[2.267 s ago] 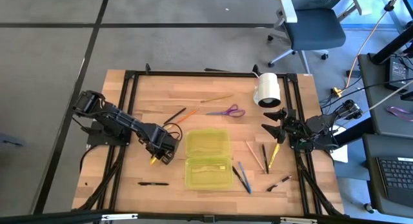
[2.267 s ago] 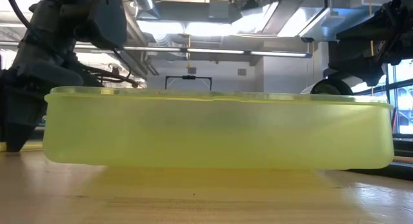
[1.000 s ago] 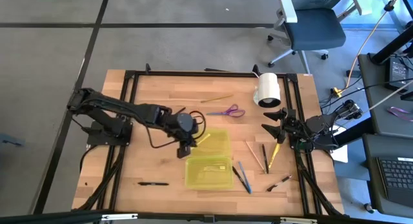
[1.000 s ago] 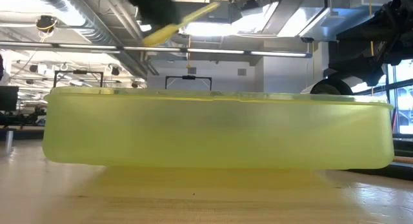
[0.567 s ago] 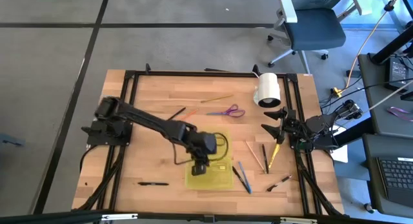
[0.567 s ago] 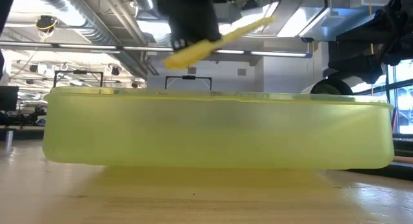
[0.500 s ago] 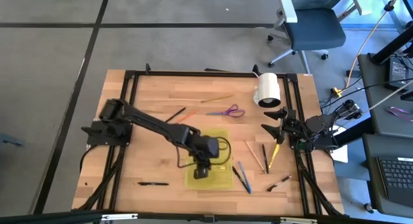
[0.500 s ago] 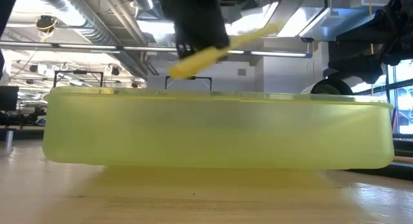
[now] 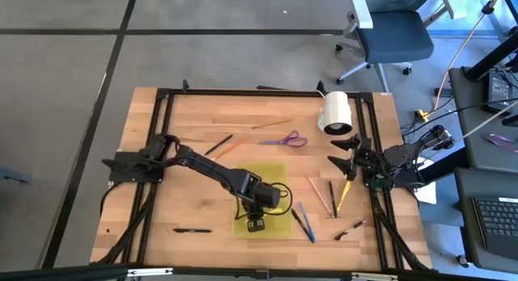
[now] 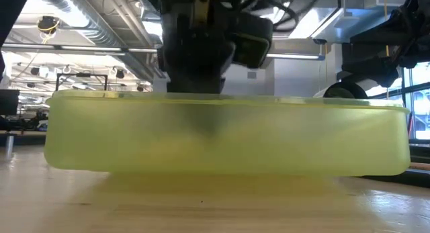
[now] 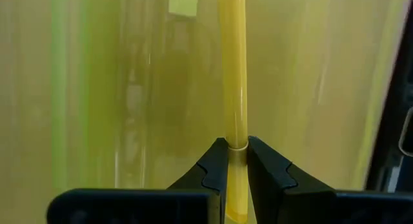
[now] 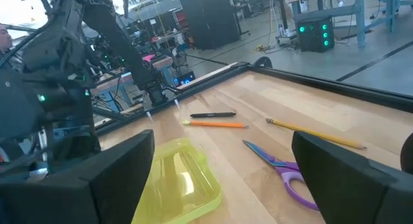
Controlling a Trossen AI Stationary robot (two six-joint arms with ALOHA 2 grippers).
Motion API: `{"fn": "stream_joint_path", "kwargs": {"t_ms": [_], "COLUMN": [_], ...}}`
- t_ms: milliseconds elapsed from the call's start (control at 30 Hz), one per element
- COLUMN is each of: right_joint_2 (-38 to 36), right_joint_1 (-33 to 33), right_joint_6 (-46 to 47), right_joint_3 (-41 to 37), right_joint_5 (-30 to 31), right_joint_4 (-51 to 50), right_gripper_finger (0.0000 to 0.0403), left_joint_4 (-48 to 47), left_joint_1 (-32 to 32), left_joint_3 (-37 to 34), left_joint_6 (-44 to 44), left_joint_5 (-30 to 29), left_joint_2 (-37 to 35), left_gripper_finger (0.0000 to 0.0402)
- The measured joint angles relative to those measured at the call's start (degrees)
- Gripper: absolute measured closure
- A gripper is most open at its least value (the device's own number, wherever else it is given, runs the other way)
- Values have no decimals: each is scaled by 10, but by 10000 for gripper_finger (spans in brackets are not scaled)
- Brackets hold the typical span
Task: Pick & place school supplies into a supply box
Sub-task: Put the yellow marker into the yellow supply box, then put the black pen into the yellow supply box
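The supply box [image 9: 267, 180] lies open mid-table, a translucent yellow-green case that fills the low view [image 10: 228, 135]. My left gripper [image 9: 255, 223] reaches down into the box's near half, shut on a yellow pen [image 11: 232, 69]. In the low view the box wall hides its fingertips. At the table's right edge my right gripper [image 9: 344, 155] waits open and holds nothing. Purple-handled scissors [image 9: 285, 139] and loose pencils [image 9: 271, 124] lie flat on the table beyond the box. More pens [image 9: 303, 220] lie to the right of it. My left gripper pinches the yellow pen between its two fingers at a ring on the barrel [image 11: 236, 146]. The fingers come steeply from above, slanting down. The pen's long part runs out ahead of them over the box floor. Whether the pen touches the floor, I cannot tell.
A white lamp [image 9: 337, 112] stands at the far right. A black pen [image 9: 192, 230] lies near the front edge, left of the box. An orange pencil [image 9: 233, 147] and a dark pen [image 9: 218, 143] lie beyond the box on its left. Black frame rails [image 9: 158, 151] border the table.
My left gripper has carried the yellow pen from above the box's far-left corner toward the near and right, over the near half. It has tipped more steeply and sunk below the rim. The pen, earlier slanting high above the box, is now inside it.
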Motion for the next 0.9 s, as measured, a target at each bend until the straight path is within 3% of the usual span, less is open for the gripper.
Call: {"fn": "stream_joint_path", "kwargs": {"t_ms": [233, 567, 900], "right_joint_2": [0, 0, 0], "right_joint_1": [0, 0, 0], "right_joint_6": [0, 0, -1], "right_joint_3": [0, 0, 0], "right_joint_5": [0, 0, 0], "right_joint_4": [0, 0, 0], "right_gripper_finger": [34, 34, 34], "left_joint_4": [-11, -14, -44], "left_joint_1": [-2, -2, 3], "left_joint_3": [0, 0, -1], "left_joint_6": [-8, -16, -46], "left_joint_5": [-1, -4, 79], "left_joint_2": [2, 2, -22], "left_gripper_finger": [367, 324, 313]}}
